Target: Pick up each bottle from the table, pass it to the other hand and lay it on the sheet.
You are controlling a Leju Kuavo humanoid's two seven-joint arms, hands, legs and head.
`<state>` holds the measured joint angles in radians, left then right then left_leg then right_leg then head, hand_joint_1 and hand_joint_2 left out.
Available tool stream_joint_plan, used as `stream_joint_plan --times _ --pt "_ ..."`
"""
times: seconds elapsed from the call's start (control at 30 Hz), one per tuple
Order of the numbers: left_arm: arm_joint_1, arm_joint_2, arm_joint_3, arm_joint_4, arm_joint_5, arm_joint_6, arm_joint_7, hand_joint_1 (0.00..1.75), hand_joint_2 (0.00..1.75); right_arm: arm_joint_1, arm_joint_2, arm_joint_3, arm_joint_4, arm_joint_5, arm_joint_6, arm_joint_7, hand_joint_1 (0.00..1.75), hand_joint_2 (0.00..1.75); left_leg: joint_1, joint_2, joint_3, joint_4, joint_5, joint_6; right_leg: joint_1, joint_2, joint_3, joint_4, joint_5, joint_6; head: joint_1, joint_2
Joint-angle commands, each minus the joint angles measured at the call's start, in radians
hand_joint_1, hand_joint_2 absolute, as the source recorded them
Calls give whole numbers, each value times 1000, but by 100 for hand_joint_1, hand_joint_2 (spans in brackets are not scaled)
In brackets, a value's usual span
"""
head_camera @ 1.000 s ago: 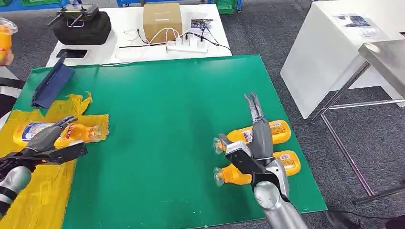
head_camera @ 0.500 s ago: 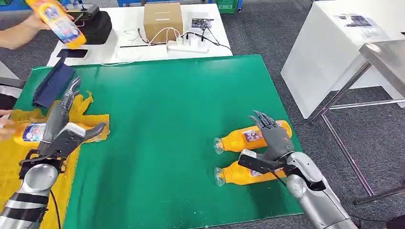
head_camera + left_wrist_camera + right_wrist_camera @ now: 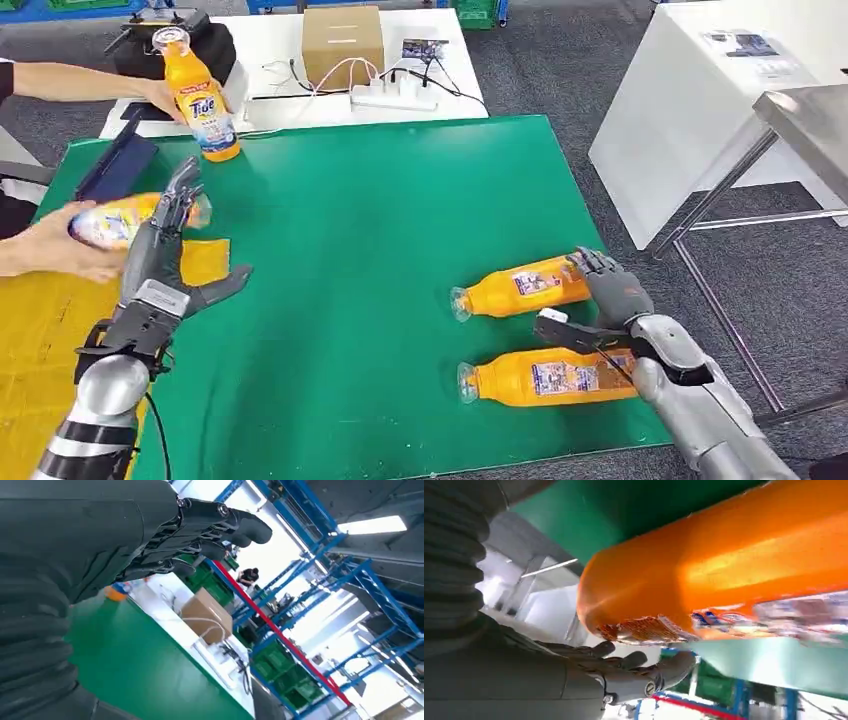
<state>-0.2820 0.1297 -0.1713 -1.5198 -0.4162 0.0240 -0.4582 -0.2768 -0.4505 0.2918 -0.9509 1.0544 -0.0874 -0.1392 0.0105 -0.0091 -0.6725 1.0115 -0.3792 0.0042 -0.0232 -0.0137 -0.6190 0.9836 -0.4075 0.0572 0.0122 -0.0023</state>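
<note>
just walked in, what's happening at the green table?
Two orange bottles lie by the right hand, one beyond it and one nearer; its fingers are apart and hold nothing. The left hand is raised, open. A person holds one bottle over the yellow sheet and stands another at the table's far edge.

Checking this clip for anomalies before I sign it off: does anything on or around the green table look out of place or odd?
Yes. A person's hands are in the workspace: one holds a bottle over the yellow sheet, beside the robot's empty left hand; another stands an upright bottle on the mat's far edge. Nothing looks spilled or damaged.
</note>
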Motion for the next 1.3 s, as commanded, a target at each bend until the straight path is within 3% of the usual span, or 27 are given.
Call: stream_joint_plan --times 0.03,0.17,0.4,0.67,0.7,0.73,0.77,0.8,0.87,1.0,1.2,1.3 --pt "-19 -27 -43 38 4 0 1 0 175 -87 63 30 179 13 -10 4 0 175 1 2 4 -1 -1 0 1 2 4 -1 -1 -2 0 0" --pt "-29 -34 -68 49 7 -5 -19 0 175 -134 91 42 261 17 3 -28 0 175 1 2 5 -1 -2 0 1 3 4 -1 -1 -2 0 0" --pt "-39 -45 -91 64 21 -2 -28 0 175 -203 162 103 416 108 -102 -6 0 175 1 4 7 -1 -2 0 2 3 7 -1 -1 -3 0 0" --pt "-59 -57 -110 87 44 -13 -41 0 175 -234 150 167 502 151 -14 -45 0 175 1 3 9 -1 -1 0 2 1 8 -2 -1 -2 0 0" --pt "-59 -59 -111 88 45 -13 -41 0 175 -233 148 167 503 151 -13 -47 9 175 1 4 11 -1 -1 0 2 2 10 -2 -1 -3 0 0" --pt "-60 -59 -113 91 47 -14 -44 0 175 -234 148 169 509 148 -7 -55 99 175 1 4 10 0 -1 0 2 2 8 -2 0 -2 0 0" --pt "-62 -60 -117 96 52 -15 -47 0 175 -235 147 173 521 145 8 -61 154 175 2 4 12 -1 -1 0 2 2 11 -2 -1 -3 0 0" --pt "-61 -60 -117 96 52 -15 -47 0 175 -233 146 173 522 145 9 -61 154 175 1 4 13 -1 -1 1 1 2 10 -2 0 -2 0 0" --pt "-65 -58 -119 103 56 -16 -50 0 175 -236 144 181 531 144 27 -63 175 175 1 3 16 -1 -2 1 2 3 13 -3 0 -4 0 0" --pt "-66 -64 -130 107 60 -15 -53 0 175 -247 127 209 557 156 95 -23 175 175 1 1 17 -1 -1 1 2 1 14 -3 -1 -4 0 0" --pt "-64 -68 -146 104 57 -15 -53 0 175 -243 121 206 549 146 95 -21 175 175 2 0 22 -2 -2 2 2 0 11 -4 -2 -3 0 0" --pt "25 -59 -167 -21 11 -10 -10 0 175 -174 182 115 400 126 -207 83 175 175 2 2 22 -1 -3 2 2 2 12 -4 -2 -1 0 0"
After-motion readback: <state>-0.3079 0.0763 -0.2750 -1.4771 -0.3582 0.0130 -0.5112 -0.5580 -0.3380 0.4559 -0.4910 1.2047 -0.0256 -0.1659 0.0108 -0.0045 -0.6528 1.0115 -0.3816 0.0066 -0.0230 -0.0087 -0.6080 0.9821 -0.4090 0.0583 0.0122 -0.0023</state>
